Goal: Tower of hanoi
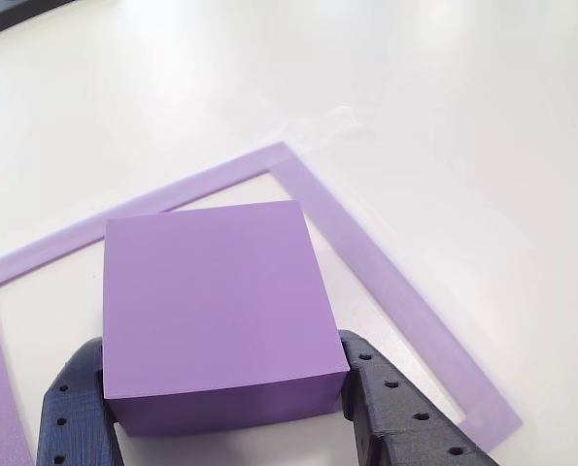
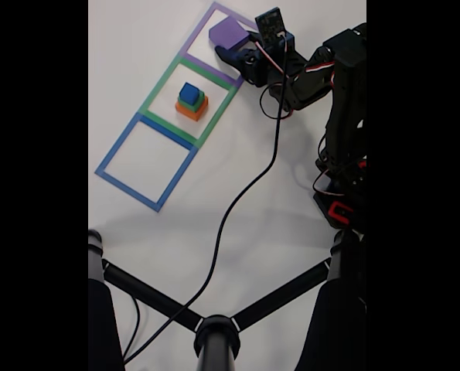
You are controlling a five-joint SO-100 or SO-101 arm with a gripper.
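Note:
The purple cube rests inside the flat purple square outline. My gripper is shut on it, one dark blue finger pressed to each side near its lower corners. In the fixed view the purple cube is at the top, in the purple outline, with my gripper around it from the right. The small dark blue cube sits on the green cube, which sits on the orange cube, all stacked inside the green outline.
A blue square outline lies below the green one with nothing inside. The arm stands at the right, and a black cable trails down from it. Black rods cross the bottom of the fixed view.

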